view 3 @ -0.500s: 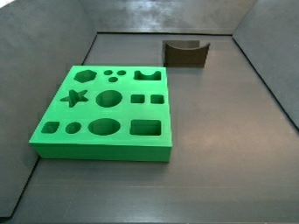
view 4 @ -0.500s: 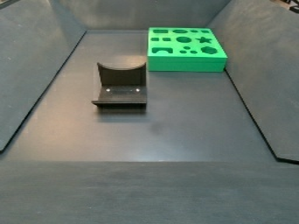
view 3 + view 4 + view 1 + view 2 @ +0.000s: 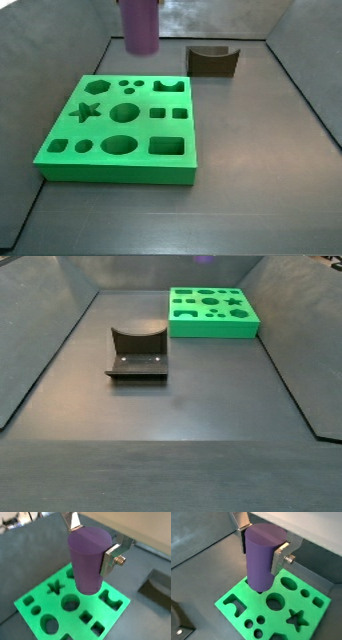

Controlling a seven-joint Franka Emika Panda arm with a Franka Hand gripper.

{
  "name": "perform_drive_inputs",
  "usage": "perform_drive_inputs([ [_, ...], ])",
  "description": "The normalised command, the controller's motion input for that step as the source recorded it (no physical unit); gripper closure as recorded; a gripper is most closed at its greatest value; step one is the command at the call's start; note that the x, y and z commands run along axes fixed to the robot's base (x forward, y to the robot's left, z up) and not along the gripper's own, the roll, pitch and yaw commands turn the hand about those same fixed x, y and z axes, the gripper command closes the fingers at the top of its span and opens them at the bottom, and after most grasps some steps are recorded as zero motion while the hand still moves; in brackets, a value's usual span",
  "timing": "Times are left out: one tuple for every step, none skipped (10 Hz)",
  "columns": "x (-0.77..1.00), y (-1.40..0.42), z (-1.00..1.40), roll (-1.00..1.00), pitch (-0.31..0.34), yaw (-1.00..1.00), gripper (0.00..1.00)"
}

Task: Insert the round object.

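Gripper (image 3: 91, 543) clamped on the peg (image 3: 89, 558), silver fingers (image 3: 280, 558) pressed to its sides, holding it upright in the air above the green board (image 3: 308, 626). In a side view the peg (image 3: 139, 24) hangs high over the board's (image 3: 120, 170) far edge, the fixture (image 3: 213, 60) off to one side.

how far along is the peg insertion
Done: the gripper is shut on the round object, gripped between its fingers. In hand: the peg hangs upright above the green board. Left: line it up with a large round hole and push it in.
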Motion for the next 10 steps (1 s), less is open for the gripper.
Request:
perform_drive_inputs([
  [0.00,-0.27,-0.71,-0.16,-0.117,-0.07,1.00],
  [0.00,-0.28,-0.69,-0.16,-0.126,-0.07,1.00],
  [-0.04,-0.22,-0.74,-0.14,-0.117,-0.05,1.00],
  [-0.28,-0.10,-0.75,-0.10,-0.153,0.00,1.00],
  [-0.49,0.00,-0.51,-0.03,-0.123,0.00,1.00],
  [-0.51,0.00,-0.38,-0.02,-0.091,0.00,1.00],
  [-0.43,0.00,-0.34,-0.08,-0.087,0.00,1.00],
  [-0.26,0.00,-0.35,-0.11,-0.063,0.00,1.00],
  [0.00,0.00,-0.42,-0.11,-0.010,0.00,1.00],
  [0.01,0.00,-0.49,-0.06,0.000,0.00,1.00],
])
